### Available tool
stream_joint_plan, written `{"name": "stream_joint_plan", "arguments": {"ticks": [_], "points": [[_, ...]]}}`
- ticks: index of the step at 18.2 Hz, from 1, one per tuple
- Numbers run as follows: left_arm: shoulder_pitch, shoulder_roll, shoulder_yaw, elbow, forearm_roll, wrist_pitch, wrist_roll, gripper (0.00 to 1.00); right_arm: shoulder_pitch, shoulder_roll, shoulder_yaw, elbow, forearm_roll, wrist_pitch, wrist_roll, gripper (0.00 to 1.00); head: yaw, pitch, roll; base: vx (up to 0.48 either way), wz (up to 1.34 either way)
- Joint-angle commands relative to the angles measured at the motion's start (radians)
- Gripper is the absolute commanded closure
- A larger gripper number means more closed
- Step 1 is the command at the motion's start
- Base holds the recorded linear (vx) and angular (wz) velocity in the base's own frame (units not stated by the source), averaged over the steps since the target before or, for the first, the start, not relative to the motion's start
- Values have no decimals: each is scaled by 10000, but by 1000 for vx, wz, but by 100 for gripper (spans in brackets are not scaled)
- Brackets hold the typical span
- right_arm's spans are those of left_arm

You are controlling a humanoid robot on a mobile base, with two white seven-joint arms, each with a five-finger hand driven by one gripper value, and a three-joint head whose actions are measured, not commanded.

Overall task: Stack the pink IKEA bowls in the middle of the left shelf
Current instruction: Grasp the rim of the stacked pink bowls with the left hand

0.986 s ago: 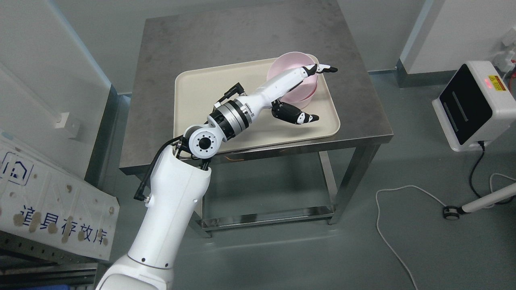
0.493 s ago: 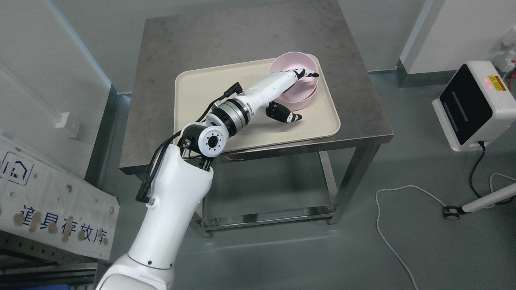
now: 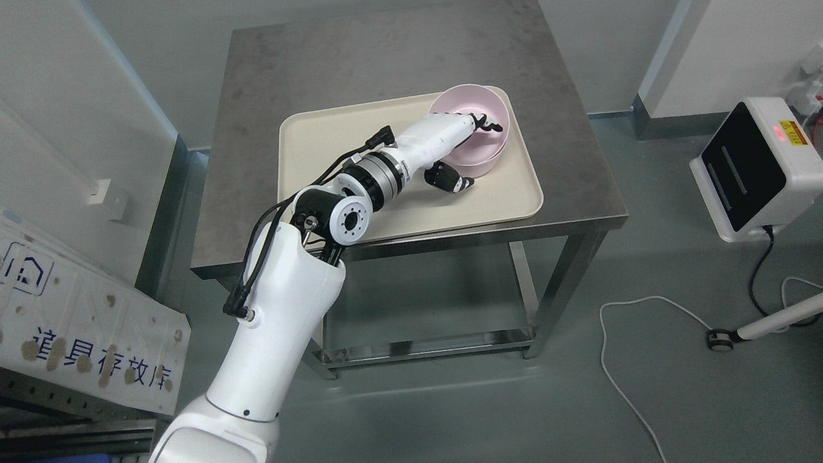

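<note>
Straddling the near wall of the bowl (image 3: pixel 479 138) at the tray's (image 3: pixel 321 138) far right corner, the left hand (image 3: pixel 460 151) has fingers (image 3: pixel 485 122) curled inside and thumb outside, apparently pinching the wall, so the lift goes straight up.

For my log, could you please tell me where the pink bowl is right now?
In the head view, the pink bowl sits in the far right corner of the beige tray on the steel table, with the left hand at its near rim.

Even, bright overhead light; soft shadow under the tabletop (image 3: pixel 398 51) falls on the floor (image 3: pixel 643 399). Sharp focus, mild sheen on steel.
</note>
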Motion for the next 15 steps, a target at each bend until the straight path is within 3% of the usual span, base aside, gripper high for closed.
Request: {"name": "stream_joint_plan", "arguments": {"ticks": [1, 5, 8, 10, 15], "points": [[-248, 171, -227, 381, -425, -135, -92, 52, 0, -175, -107, 0, 77, 5, -49, 0, 0, 0, 0, 2, 38], [-263, 171, -166, 841, -731, -348, -92, 56, 0, -175, -92, 0, 77, 5, -49, 0, 0, 0, 0, 0, 0], [-248, 171, 369, 1225, -732, -1603, -92, 86, 0, -175, -107, 0, 77, 5, -49, 0, 0, 0, 0, 0, 0], [-248, 171, 768, 1333, -716, -2158, -77, 98, 0, -175, -107, 0, 77, 5, -49, 0, 0, 0, 0, 0, 0], [-553, 171, 2054, 1058, -411, -2678, -31, 100, 0, -175, -107, 0, 77, 5, -49, 0, 0, 0, 0, 0, 0]]}}
